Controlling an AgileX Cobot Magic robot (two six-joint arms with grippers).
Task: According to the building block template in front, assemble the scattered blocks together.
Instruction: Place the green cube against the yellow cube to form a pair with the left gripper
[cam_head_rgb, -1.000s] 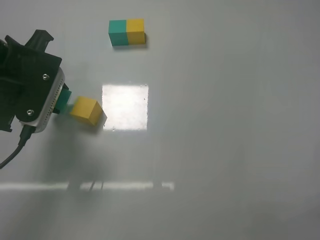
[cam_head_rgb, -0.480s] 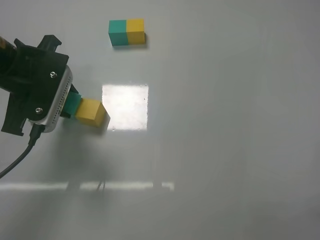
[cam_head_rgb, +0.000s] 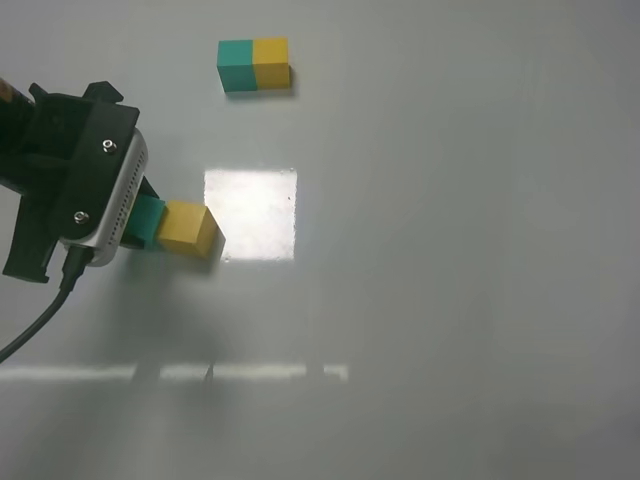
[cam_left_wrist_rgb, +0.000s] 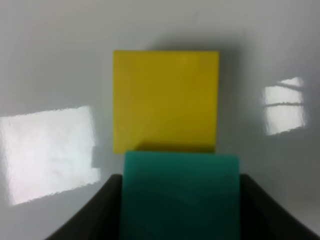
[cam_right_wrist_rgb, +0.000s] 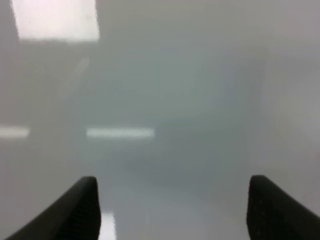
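The template bar (cam_head_rgb: 254, 64), teal on its left and yellow on its right, lies at the far middle of the table. My left gripper (cam_head_rgb: 140, 220) is shut on the teal cube (cam_head_rgb: 149, 222), also seen in the left wrist view (cam_left_wrist_rgb: 181, 195), and holds it against the left side of the yellow cube (cam_head_rgb: 189, 228), which rests on the table (cam_left_wrist_rgb: 165, 100). The two cubes touch face to face. My right gripper (cam_right_wrist_rgb: 172, 210) is open and empty over bare table; it does not show in the high view.
The left arm's black body and silver camera housing (cam_head_rgb: 95, 195) cover the left edge of the table. A bright square reflection (cam_head_rgb: 250, 213) lies just right of the yellow cube. A cable (cam_head_rgb: 30, 325) trails off at the left.
My left gripper moved right with the teal cube, closed the gap to the yellow cube and pushed it slightly right. The template has not moved.
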